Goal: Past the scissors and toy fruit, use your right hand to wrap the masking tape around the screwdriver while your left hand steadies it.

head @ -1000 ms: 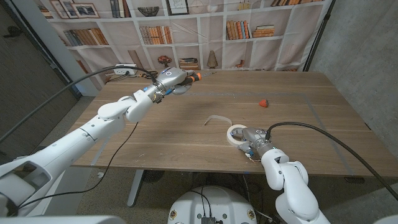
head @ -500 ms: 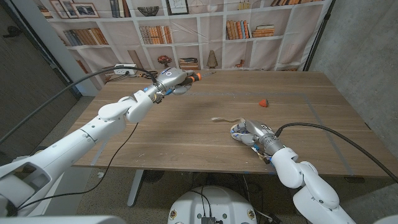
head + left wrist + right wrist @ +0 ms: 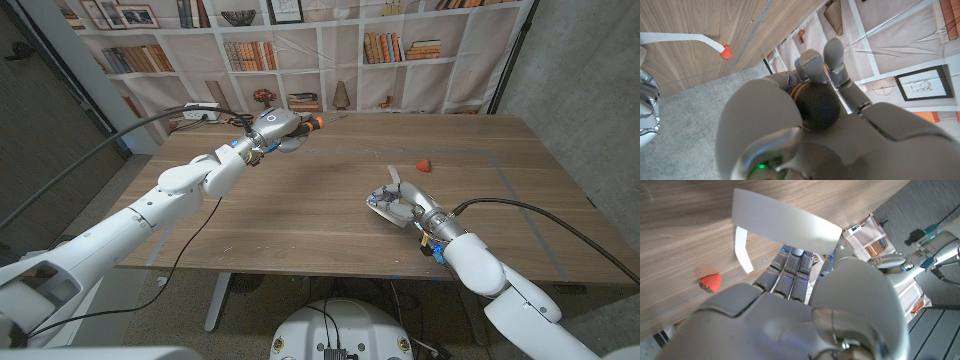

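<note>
Right robot hand (image 3: 408, 207), masking tape (image 3: 385, 201) now lifted.

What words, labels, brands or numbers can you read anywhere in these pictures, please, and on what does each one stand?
None can be read.
Book spines on the backdrop shelves: too small and blurred to read.
Framed picture on the backdrop: a drawing, with no lettering that can be made out.
Masking tape in the right hand: plain, no print visible.
Screwdriver in the left hand: no marking legible.
</note>
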